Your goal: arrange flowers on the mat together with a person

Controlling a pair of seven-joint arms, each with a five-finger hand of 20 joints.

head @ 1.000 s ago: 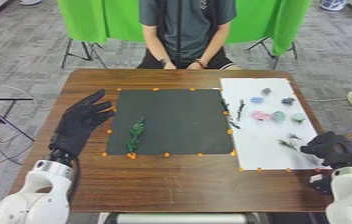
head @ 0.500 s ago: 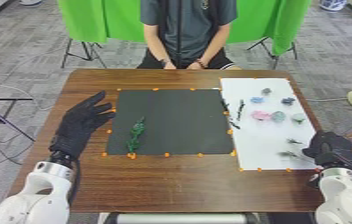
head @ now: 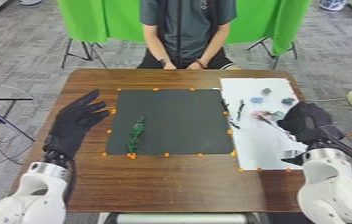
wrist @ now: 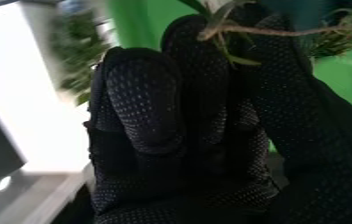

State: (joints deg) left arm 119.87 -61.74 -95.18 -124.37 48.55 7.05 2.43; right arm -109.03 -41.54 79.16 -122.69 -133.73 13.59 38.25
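Note:
My right hand point(head: 306, 122) is over the right side of the white sheet point(head: 259, 147). In the right wrist view, the thumb and fingertips of my right hand point(wrist: 146, 105) pinch a thin brown stem point(wrist: 279, 32) with green leaves. From the hand in the head view, a thin dark stem reaches toward the pink flower point(head: 260, 114). Blue flower point(head: 257, 100) and grey-blue flower point(head: 288, 101) lie farther back. Dark twigs point(head: 241, 107) rest near the sheet's left edge. A green leafy stem point(head: 136, 135) lies on the dark mat point(head: 181, 117). My left hand point(head: 76, 122) stays open left of the mat.
Orange pieces point(head: 166, 155) line the edges of mat and sheet on the brown table point(head: 181, 185). Across the table, a person point(head: 187, 45) sits with both hands together at the far edge. A dark part of my hand point(head: 292, 153) shows beside my right wrist.
My right hand has moved forward and inward from the sheet's near right corner, now covering part of the pale green flowers. My left hand has hardly moved.

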